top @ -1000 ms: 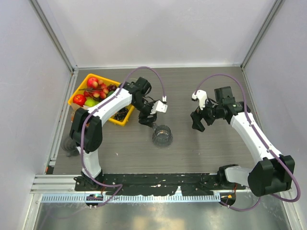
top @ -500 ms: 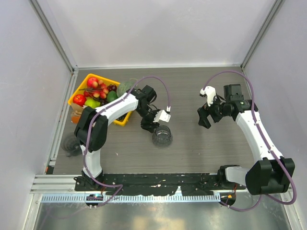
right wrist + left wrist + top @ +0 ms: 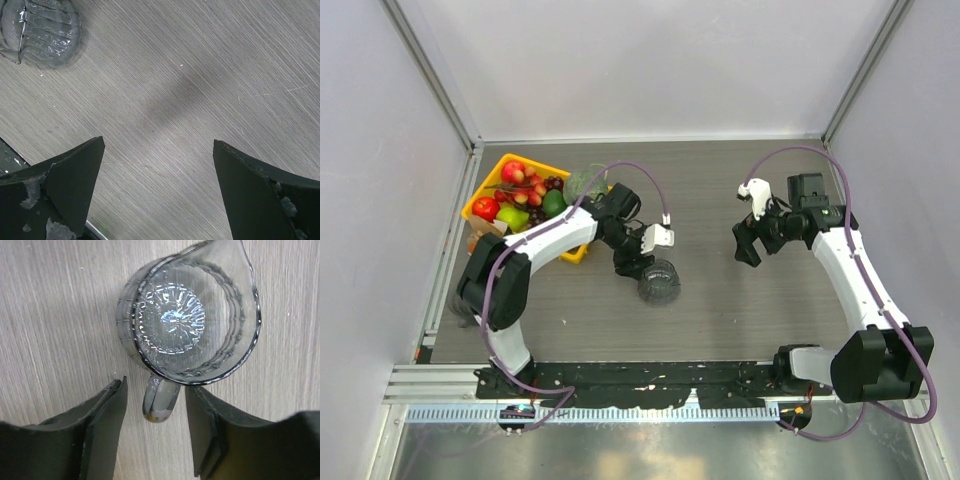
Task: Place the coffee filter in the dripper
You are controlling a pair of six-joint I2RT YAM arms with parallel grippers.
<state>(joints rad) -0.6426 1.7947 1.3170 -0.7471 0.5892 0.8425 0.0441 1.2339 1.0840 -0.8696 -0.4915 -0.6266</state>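
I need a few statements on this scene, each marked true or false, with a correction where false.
1. The dripper is empty. True.
2. The left tool is shut on the dripper's handle. False: it is open, the handle between its fingers.
3. The right tool is open over bare table. True.
4. The dripper sits in the yellow tray. False: the tray holds fruit; the dripper stands on the table.
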